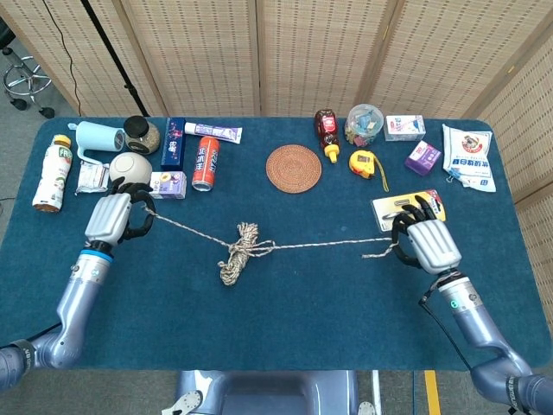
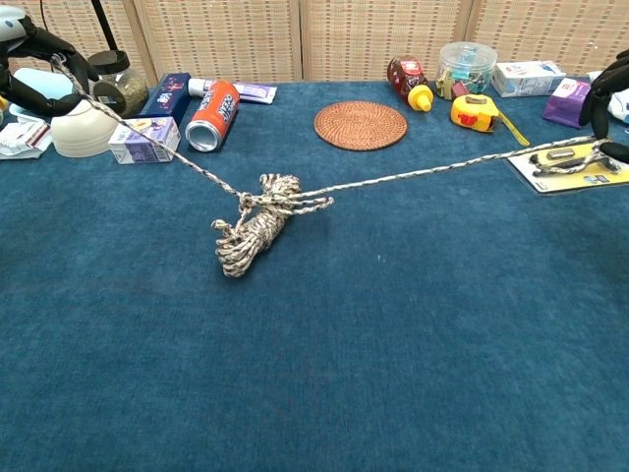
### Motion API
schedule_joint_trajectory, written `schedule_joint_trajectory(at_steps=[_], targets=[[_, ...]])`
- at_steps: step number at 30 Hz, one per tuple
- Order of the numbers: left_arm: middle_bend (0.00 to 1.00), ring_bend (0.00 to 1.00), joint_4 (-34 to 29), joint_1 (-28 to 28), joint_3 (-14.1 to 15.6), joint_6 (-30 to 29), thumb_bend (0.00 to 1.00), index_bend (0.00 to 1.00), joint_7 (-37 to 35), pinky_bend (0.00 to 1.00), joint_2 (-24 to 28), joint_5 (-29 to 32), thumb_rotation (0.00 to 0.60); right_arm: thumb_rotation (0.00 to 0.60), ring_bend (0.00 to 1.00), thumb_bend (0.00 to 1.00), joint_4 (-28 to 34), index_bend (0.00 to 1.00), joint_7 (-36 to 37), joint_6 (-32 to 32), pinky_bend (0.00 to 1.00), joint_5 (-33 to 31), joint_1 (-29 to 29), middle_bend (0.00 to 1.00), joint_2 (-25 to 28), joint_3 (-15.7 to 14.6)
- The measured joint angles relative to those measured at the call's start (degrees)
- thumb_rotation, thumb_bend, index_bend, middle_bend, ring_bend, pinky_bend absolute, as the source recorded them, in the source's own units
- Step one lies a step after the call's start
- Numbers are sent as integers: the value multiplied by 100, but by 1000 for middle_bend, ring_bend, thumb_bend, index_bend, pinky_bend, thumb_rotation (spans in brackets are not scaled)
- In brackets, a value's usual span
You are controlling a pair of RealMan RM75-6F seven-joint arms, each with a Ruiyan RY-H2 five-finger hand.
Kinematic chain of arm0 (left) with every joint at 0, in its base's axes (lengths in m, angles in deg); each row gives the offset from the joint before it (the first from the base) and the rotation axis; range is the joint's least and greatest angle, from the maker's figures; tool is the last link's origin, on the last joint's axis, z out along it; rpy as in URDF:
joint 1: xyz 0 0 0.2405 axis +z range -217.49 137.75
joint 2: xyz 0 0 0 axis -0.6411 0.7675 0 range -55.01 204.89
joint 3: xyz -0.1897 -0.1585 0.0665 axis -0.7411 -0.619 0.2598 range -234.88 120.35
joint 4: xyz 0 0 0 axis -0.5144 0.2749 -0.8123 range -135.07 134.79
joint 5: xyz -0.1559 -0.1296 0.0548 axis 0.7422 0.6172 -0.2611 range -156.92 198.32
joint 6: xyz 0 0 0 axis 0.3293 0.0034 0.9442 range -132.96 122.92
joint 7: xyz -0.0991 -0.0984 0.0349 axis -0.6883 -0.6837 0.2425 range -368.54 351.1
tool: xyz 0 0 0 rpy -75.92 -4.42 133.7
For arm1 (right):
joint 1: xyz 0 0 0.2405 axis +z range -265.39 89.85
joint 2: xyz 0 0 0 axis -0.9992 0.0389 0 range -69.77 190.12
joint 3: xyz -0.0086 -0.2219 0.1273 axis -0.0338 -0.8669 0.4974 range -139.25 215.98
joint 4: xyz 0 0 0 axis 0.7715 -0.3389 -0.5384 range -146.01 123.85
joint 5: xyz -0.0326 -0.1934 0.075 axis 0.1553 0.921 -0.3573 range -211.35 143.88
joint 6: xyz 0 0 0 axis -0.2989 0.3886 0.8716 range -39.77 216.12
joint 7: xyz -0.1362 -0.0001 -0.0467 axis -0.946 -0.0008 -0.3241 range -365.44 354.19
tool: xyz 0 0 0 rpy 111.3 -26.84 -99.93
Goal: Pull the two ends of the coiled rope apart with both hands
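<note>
I have the left robot hand [image 1: 111, 218] at frame left and the right robot hand [image 1: 426, 242] at frame right each closed on a rope [image 1: 238, 253] end, strands stretched out, yet the coil mid-bench [image 1: 285, 311] looks still bundled.

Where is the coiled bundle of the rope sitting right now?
In the head view the coiled bundle lies on the blue table left of centre, below the red can and nearer the left hand than the right hand.
</note>
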Motion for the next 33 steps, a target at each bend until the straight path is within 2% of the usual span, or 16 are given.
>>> schedule_joint_trajectory(at_steps=[12, 33], targets=[[287, 188, 62, -4, -6, 24, 499, 688, 13, 0, 9, 58, 600, 600, 196, 488, -175, 686, 92, 57, 0, -123, -131, 379, 133, 71], [287, 188, 156, -8, -61, 51, 497, 688, -43, 0, 80, 115, 600, 600, 197, 488, -107, 686, 62, 207, 0, -106, -224, 379, 362, 177]])
